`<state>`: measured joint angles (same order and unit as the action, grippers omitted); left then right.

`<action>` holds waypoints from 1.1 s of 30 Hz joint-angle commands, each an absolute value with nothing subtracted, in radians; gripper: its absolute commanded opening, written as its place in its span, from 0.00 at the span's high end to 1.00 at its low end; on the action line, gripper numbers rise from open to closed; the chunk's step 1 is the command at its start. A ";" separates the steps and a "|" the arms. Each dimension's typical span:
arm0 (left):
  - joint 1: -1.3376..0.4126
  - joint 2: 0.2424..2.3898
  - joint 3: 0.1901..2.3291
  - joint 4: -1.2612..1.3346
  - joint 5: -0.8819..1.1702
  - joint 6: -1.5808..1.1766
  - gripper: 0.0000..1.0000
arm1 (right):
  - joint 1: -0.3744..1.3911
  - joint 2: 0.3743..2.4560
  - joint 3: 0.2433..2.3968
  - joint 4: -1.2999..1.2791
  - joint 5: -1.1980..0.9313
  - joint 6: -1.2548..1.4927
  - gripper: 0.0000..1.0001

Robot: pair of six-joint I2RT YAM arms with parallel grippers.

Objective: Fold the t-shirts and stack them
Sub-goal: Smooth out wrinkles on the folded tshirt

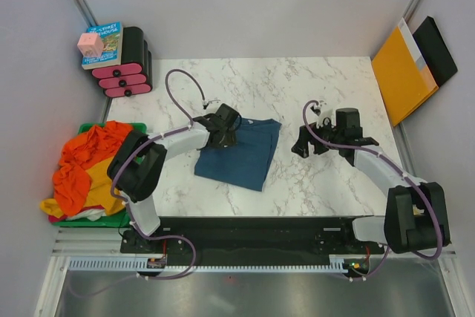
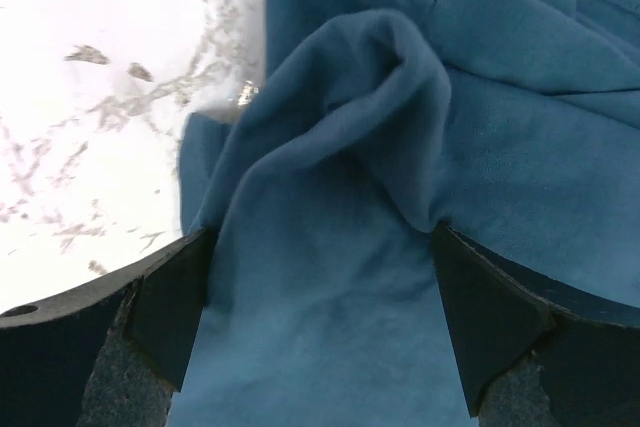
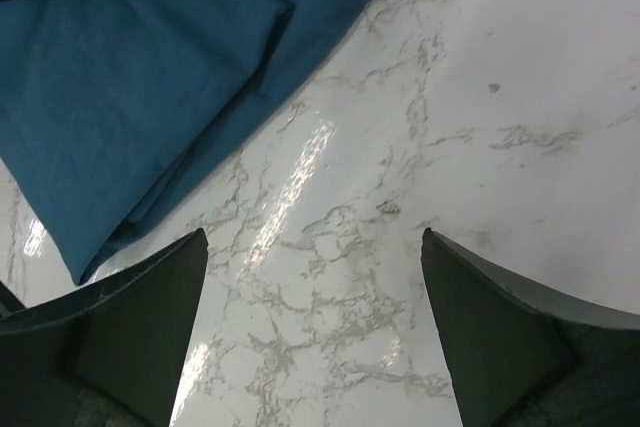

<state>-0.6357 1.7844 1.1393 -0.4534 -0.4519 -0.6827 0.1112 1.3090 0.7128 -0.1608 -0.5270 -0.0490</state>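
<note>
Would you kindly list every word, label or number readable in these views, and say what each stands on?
Book cover: printed title lettering, too small and blurred to read.
Teal t-shirt, orange envelope, pink cube: no writing visible.

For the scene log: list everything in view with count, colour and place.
teal t-shirt: one, teal-blue, table centre
heaped t-shirts: count unclear, orange and yellow, in bin
bin: one, green, beside table's left edge
rack: one, black and pink, far left corner
book: one, blue, on rack
cube: one, pink, on book
envelope: one, orange-yellow, far right
folder: one, black, behind envelope
table: one, white marble
left fingers: two, dark, open astride teal cloth
right fingers: two, dark, open over bare table
</note>
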 commanded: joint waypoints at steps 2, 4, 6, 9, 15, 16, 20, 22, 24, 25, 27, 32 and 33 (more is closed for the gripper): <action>-0.621 1.839 1.149 -0.399 -0.416 -0.646 0.05 | 0.169 1.264 0.719 -0.167 -0.575 -0.060 0.05; -0.620 1.873 1.155 -0.400 -0.397 -0.647 0.09 | 0.210 1.288 0.758 -0.196 -0.571 -0.052 0.05; -0.620 1.919 1.172 -0.406 -0.362 -0.652 0.12 | 0.263 1.318 0.770 -0.199 -0.552 -0.038 0.05; -0.624 1.956 1.180 -0.408 -0.319 -0.702 0.17 | 0.323 1.336 0.776 -0.170 -0.502 -0.009 0.05; -0.708 1.999 1.181 -0.410 -0.316 -0.831 0.19 | 0.364 1.354 0.759 -0.106 -0.442 0.078 0.04; -0.721 2.000 1.181 -0.410 -0.318 -0.845 0.19 | 0.365 1.355 0.753 -0.103 -0.427 0.078 0.04; -0.778 1.997 1.174 -0.416 -0.324 -0.929 0.20 | 0.365 1.393 0.750 -0.103 -0.362 0.075 0.04; -0.807 1.993 1.175 -0.426 -0.325 -0.949 0.20 | 0.365 1.423 0.753 -0.095 -0.339 0.086 0.03; -0.834 1.983 1.178 -0.437 -0.333 -0.974 0.20 | 0.365 1.449 0.759 -0.086 -0.301 0.094 0.03; -0.844 1.976 1.178 -0.443 -0.337 -0.988 0.20 | 0.365 1.457 0.761 -0.084 -0.284 0.092 0.03; -0.870 1.962 1.178 -0.463 -0.345 -1.002 0.21 | 0.365 1.469 0.764 -0.080 -0.244 0.103 0.03; -0.905 1.936 1.158 -0.511 -0.377 -1.061 0.21 | 0.365 1.479 0.759 -0.078 -0.150 0.115 0.04; -0.908 1.933 1.152 -0.514 -0.377 -1.069 0.21 | 0.365 1.454 0.749 -0.077 -0.137 0.126 0.04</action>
<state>-0.8730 1.9076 1.2148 -0.4061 -0.4950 -0.9192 0.3630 1.4864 0.7403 -0.1184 -0.2283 0.0944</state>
